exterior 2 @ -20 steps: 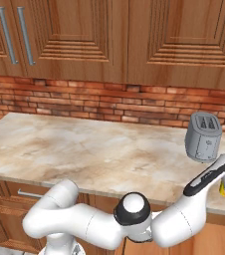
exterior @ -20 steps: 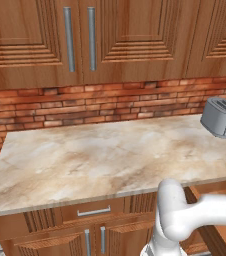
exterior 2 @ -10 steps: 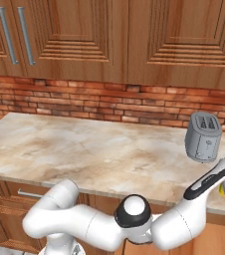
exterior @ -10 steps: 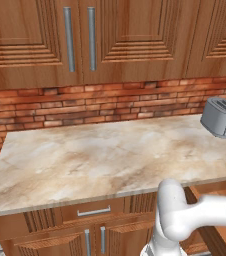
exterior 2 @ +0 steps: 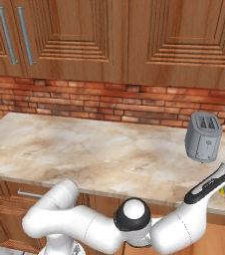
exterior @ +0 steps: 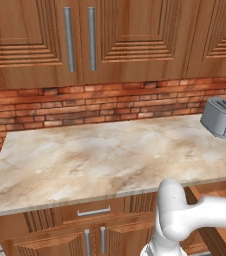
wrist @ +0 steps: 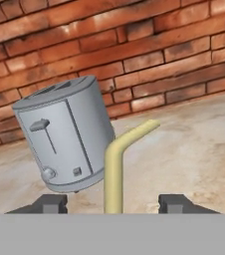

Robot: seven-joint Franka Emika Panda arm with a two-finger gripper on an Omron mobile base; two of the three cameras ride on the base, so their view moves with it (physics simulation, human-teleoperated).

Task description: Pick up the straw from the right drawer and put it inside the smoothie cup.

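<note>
The pale yellow bent straw point(wrist: 115, 164) stands upright between my gripper's point(wrist: 113, 201) two dark fingertips point(wrist: 51, 202), in front of the counter and brick wall. The gripper is open around the straw. In the right base view a bit of something bright yellow shows near the right edge, behind my dark-striped forearm and over the counter. The right drawer point(exterior: 220, 195), reddish-brown wood, stands open below the counter at the lower right of the left base view.
A grey toaster point(wrist: 64, 139) sits on the marble counter point(exterior: 110, 155) close behind the straw, also as toaster point(exterior 2: 203, 135) at the counter's right end. Brick backsplash and wooden wall cabinets point(exterior: 85, 40) rise behind. A shut drawer with a metal handle point(exterior: 93, 211) lies left of my arm.
The forearm end has drifted slightly right and down in the right base view, with the straw still between the gripper's open fingers. Nothing else has moved.
</note>
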